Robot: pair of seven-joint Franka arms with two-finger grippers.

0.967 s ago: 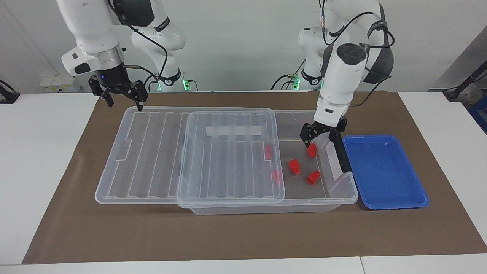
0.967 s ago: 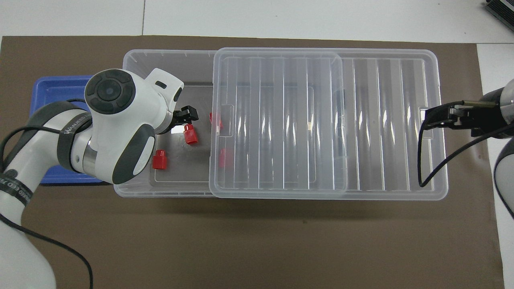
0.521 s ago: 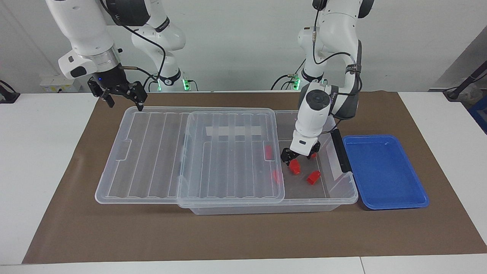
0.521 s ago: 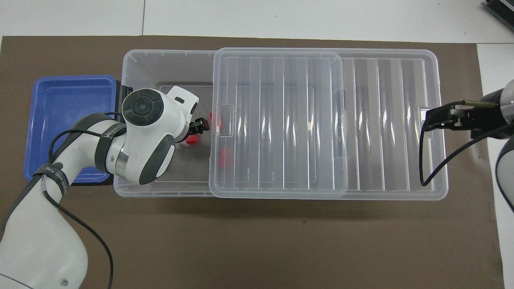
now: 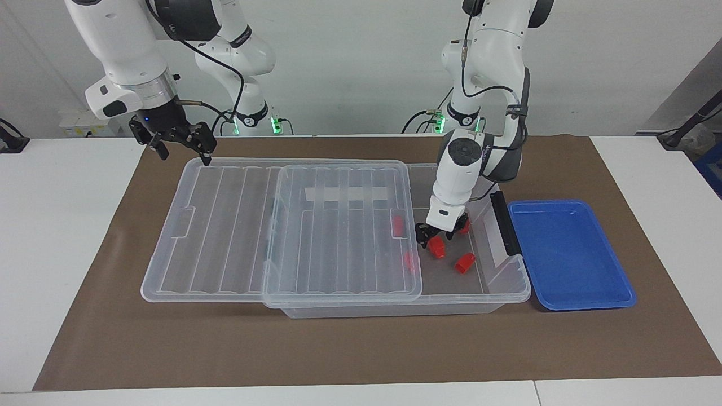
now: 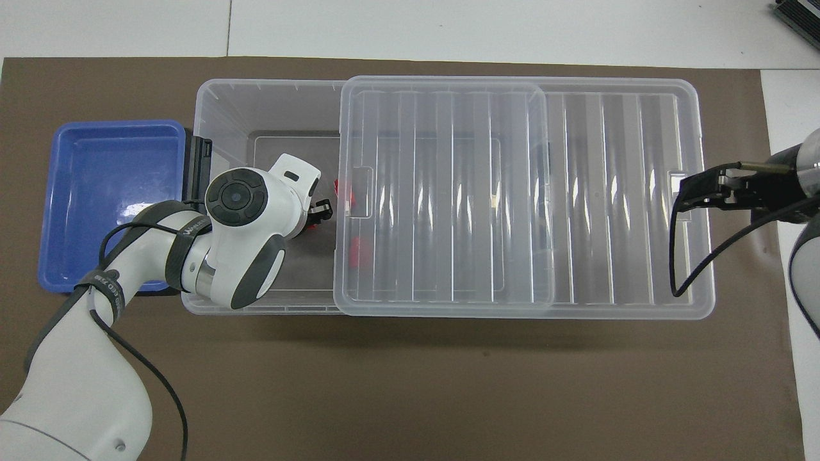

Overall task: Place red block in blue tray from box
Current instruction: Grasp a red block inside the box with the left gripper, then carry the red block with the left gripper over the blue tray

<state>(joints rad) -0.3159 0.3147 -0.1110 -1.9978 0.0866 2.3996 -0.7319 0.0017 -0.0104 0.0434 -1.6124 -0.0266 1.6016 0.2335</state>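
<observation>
The box is sitting lengthwise on a brown mat, with its clear lid slid toward the right arm's end, overhanging there and covering all but the end of the box toward the left arm. A black handle is running along that open end, and the blue tray is lying on the mat just beside it, holding nothing. Five red blocks are showing in the box: two are lying under the lid's edge, one is resting in the open part nearer the handle, one is partly hidden by the left wrist, and the red block of the task is lying on the box floor between the left gripper's fingers. The left arm is reaching down steeply into the open end, its wrist blocking most of the overhead view of that corner. The left gripper is standing at floor level with its fingers set around the block; whether they are already pressing on it cannot be told. The right arm is waiting, its gripper hanging with fingers spread apart over the lid's overhanging end, touching nothing.
</observation>
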